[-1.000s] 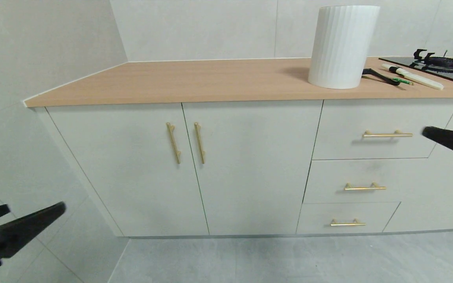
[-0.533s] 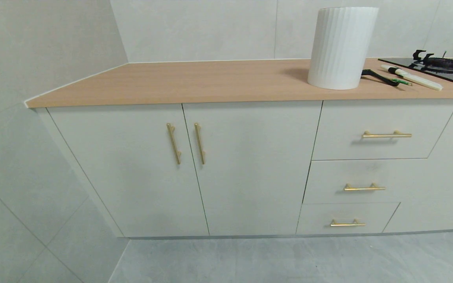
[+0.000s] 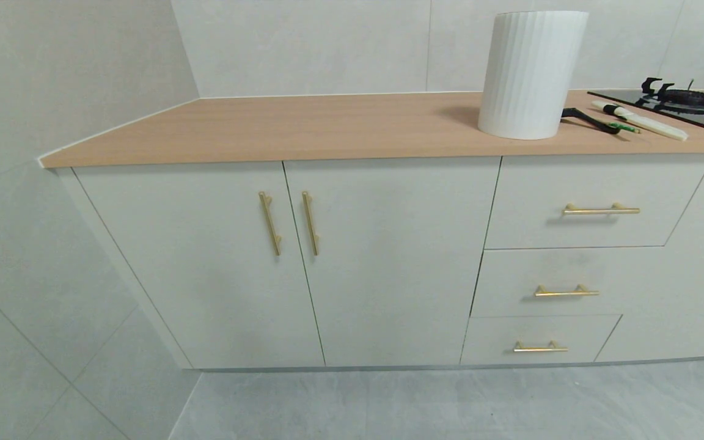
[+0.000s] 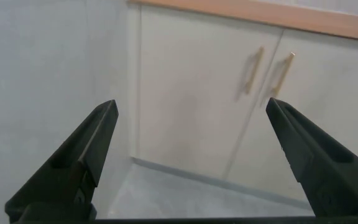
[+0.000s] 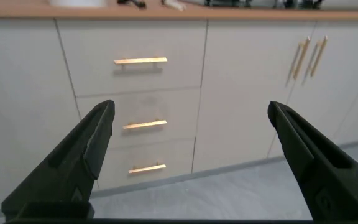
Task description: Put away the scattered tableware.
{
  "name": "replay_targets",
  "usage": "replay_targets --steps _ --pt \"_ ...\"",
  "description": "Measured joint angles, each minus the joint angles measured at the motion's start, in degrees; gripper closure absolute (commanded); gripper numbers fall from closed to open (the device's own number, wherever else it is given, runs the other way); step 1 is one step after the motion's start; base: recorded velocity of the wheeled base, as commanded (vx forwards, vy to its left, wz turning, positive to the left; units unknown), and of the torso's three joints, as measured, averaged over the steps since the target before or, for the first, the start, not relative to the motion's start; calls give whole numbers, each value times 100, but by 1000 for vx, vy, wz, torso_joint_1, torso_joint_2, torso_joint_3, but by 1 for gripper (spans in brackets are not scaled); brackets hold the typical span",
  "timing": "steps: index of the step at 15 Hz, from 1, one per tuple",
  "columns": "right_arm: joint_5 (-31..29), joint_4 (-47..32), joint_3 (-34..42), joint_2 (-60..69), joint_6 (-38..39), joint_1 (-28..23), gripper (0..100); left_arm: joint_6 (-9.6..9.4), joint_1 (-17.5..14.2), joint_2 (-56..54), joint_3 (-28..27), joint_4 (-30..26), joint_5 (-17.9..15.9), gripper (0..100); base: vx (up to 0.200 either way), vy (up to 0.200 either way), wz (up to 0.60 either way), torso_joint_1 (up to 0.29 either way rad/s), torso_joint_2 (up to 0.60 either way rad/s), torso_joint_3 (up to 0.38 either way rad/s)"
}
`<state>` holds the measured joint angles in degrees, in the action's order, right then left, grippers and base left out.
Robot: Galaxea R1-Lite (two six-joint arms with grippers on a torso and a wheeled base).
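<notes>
On the wooden countertop [image 3: 327, 125] stands a tall white ribbed holder [image 3: 532, 73]. Just right of it lie a black-handled utensil [image 3: 590, 119], a thin green-handled piece [image 3: 625, 127] and a long cream-coloured utensil [image 3: 642, 121]. My left gripper [image 4: 191, 109] hangs low in front of the double cabinet doors [image 4: 266, 74], open with nothing between its fingers. My right gripper [image 5: 191, 107] is low before the drawer stack [image 5: 140, 61], also open and empty. Both are well below the countertop and far from the utensils.
A black gas hob [image 3: 691, 98] sits at the counter's far right. Below are two cabinet doors with gold handles [image 3: 291, 223] and three drawers [image 3: 601, 209]. A tiled wall [image 3: 34, 201] closes the left side. Grey floor [image 3: 450, 403] lies in front.
Both grippers, seen a second ago at the head view's lower left and right edge, have dropped out of that view. The utensils and holder have not moved.
</notes>
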<state>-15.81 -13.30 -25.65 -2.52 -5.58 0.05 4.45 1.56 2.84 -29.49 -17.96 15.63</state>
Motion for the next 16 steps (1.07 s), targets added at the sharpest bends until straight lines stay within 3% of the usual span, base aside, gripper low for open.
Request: replay_targets --steps 3,6,9,12,16 --pt "84 408 805 182 74 -32 0 -101 -134 -218 590 74 -91 0 0 0 0 0 0 0" --pt "864 2102 2110 243 279 -26 0 -101 -151 -274 1557 934 -441 0 0 0 0 0 0 0" --pt "1297 1488 2508 260 466 -21 0 -112 -156 -284 2564 1932 -850 0 0 0 0 0 0 0" --pt "1521 1362 2547 263 479 -15 0 -145 -156 -286 2898 1987 -1140 0 0 0 0 0 0 0" --pt "1530 1352 2558 266 483 -15 0 -133 -156 -286 2944 1972 -1145 0 0 0 0 0 0 0"
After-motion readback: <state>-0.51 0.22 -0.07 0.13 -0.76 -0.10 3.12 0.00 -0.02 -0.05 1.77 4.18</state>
